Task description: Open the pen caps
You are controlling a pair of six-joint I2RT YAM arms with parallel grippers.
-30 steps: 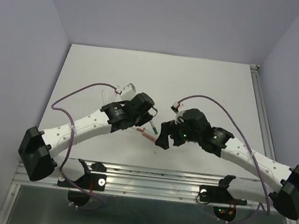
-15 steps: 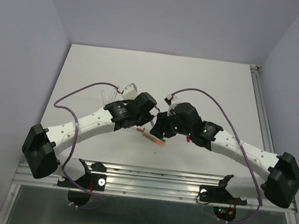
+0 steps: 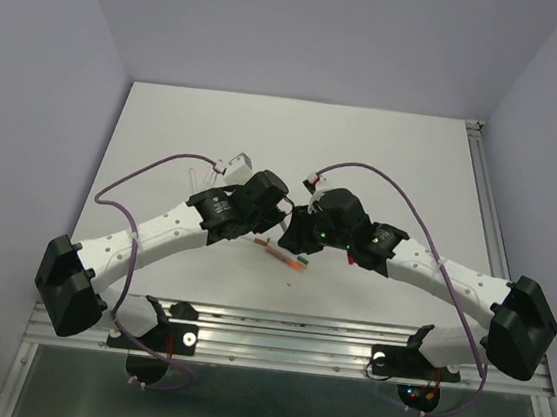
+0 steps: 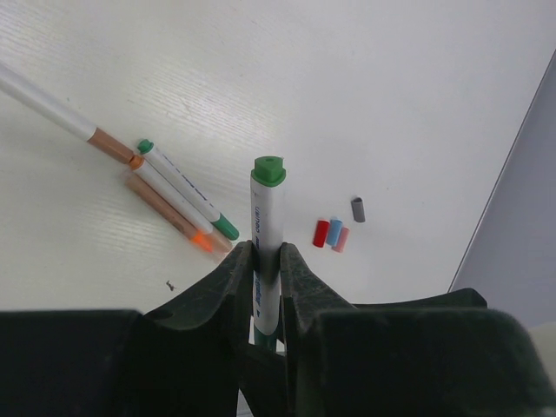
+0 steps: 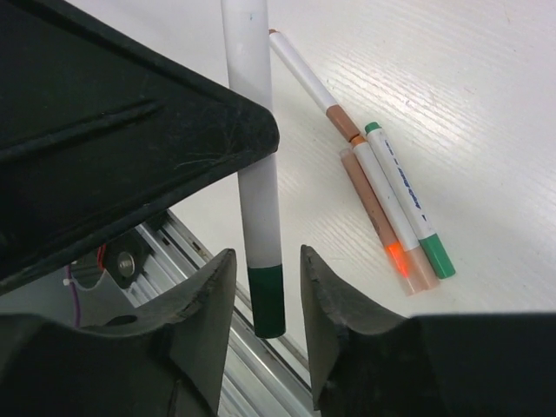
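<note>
Over the table (image 3: 366, 148), a little nearer its front edge than its middle, the left gripper (image 4: 266, 252) and the right gripper (image 5: 267, 254) meet face to face. The left gripper's fingers are clamped on a pen (image 4: 265, 208). The pen's cap (image 5: 266, 300) sits between the right gripper's fingers, with a gap on each side. On the table beneath, seen from the left wrist, three pens (image 4: 174, 195) lie bunched to the left of the held pen. To its right lie three loose caps (image 4: 330, 233) side by side, with a fourth cap (image 4: 358, 208) just beyond them.
</note>
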